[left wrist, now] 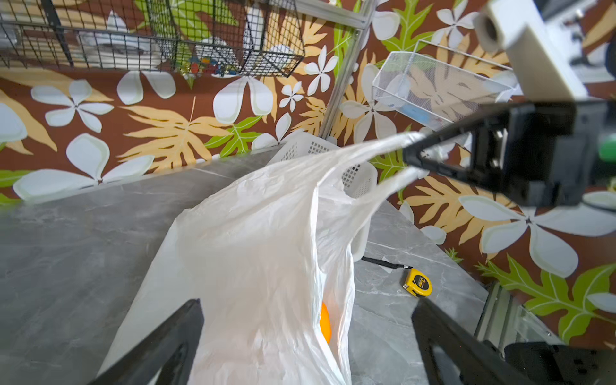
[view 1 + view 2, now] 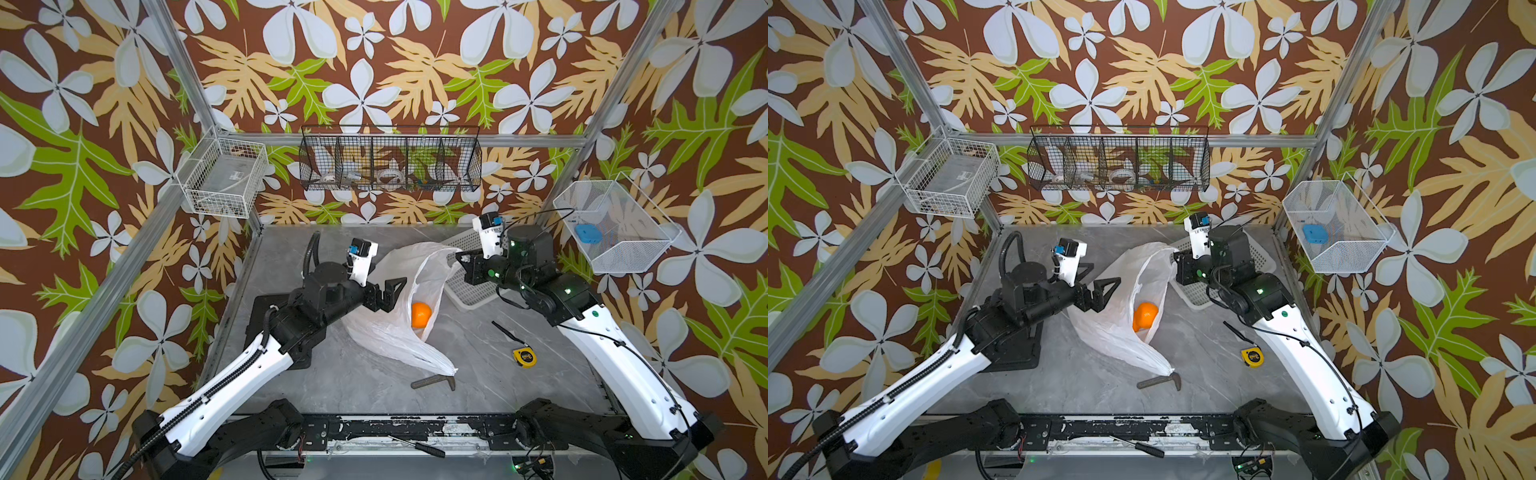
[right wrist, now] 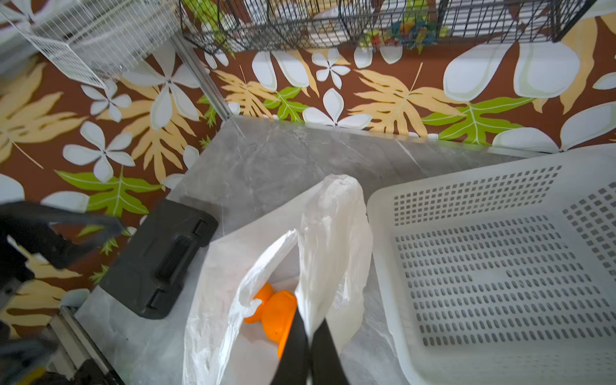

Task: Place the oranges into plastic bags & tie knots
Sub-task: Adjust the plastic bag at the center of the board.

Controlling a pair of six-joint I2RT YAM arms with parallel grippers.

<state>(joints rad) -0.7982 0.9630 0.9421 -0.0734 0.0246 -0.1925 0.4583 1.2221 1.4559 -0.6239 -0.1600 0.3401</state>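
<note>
Covering the cell floor is a grey marbled table [image 2: 324, 386], enclosed by floral-print panels [image 2: 374, 62]. The plastic bag [image 2: 386, 332] lies mid-table, mouth open, with the oranges [image 2: 420, 314] inside. Left gripper [image 2: 392, 296] hovers over the bag's side, jaws spread wide, holding nothing. Right gripper [image 3: 309, 328], beside the white basket [image 2: 469, 291], pinches one bag handle, drawn taut.

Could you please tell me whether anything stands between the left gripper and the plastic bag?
Nothing visible does. The left gripper is open, and the plastic bag lies directly beyond its fingers with no other object in the gap. The right gripper is shut on the bag's handle, clear of that path.
</note>
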